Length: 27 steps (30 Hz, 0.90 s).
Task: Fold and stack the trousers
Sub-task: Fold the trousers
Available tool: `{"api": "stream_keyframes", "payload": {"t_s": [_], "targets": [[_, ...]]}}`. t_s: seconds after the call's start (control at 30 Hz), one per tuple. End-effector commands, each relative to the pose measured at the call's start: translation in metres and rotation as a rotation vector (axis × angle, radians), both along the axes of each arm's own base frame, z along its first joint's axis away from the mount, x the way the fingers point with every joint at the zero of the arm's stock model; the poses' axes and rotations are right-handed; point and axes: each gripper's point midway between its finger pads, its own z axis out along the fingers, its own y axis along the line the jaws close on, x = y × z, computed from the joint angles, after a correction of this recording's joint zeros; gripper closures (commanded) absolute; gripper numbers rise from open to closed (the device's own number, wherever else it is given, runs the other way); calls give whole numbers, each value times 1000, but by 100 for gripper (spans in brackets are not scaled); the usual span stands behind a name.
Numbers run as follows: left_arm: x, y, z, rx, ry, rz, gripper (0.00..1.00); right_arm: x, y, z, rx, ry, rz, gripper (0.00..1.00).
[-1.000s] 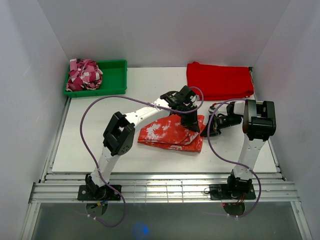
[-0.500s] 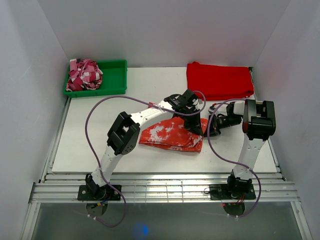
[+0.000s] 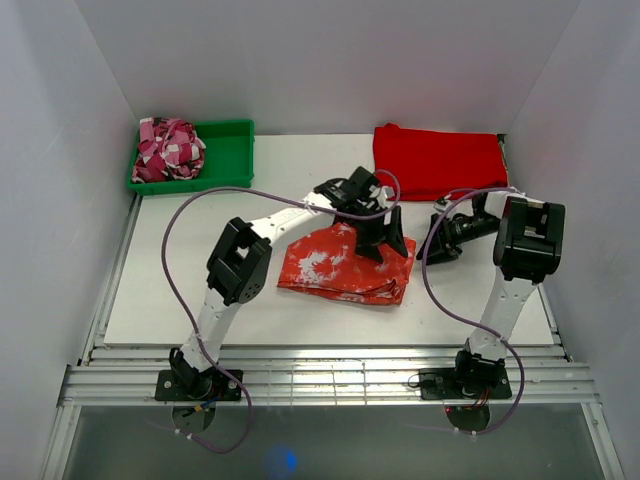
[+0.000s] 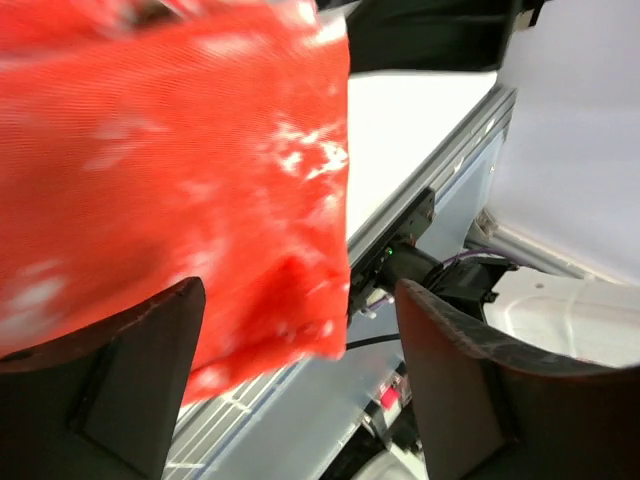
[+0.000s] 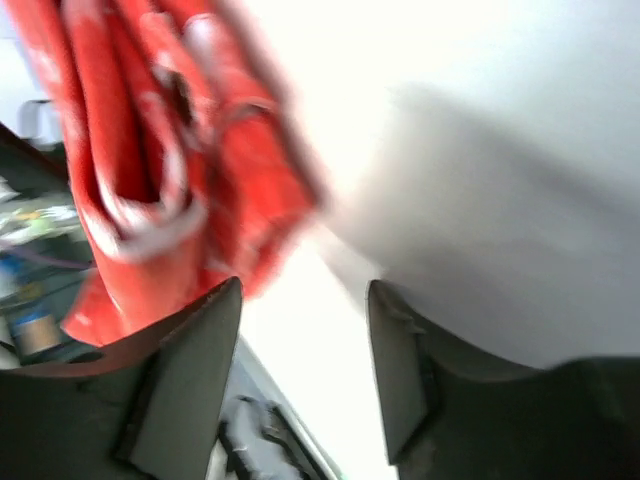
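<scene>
Left fingers (image 4: 100, 385) apart over folded trousers (image 3: 330, 268); right fingers (image 5: 185, 380) apart, alongside. Grip doubled edge squarely; keep your layers aligned.

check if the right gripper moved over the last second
Yes. In the top view the right gripper has drawn back rightward and up-frame, away from the trousers and nearer the plain red cloth.

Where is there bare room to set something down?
Free: left half of the white table, between green plastic tray and near edge; far strip between tray and plain red folded cloth. Crowded: right of centre, left end effector and right end effector at the speckled orange-red trousers.
</scene>
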Motion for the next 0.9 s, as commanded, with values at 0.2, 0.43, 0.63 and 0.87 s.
{"api": "stream_keyframes", "payload": {"t_s": [0.2, 0.43, 0.63, 0.87], "targets": [[67, 129, 143, -260, -494, -58, 2, 63, -54, 133, -136, -439, 62, 24], [49, 183, 132, -494, -288, -118, 27, 12, 106, 162, 154, -523, 408, 29], [23, 195, 68, -449, -137, -85, 37, -60, 133, 99, 244, -228, 533, 43], [8, 200, -33, -366, 123, 37, 43, -120, 75, 2, -14, 62, 635, 48]]}}
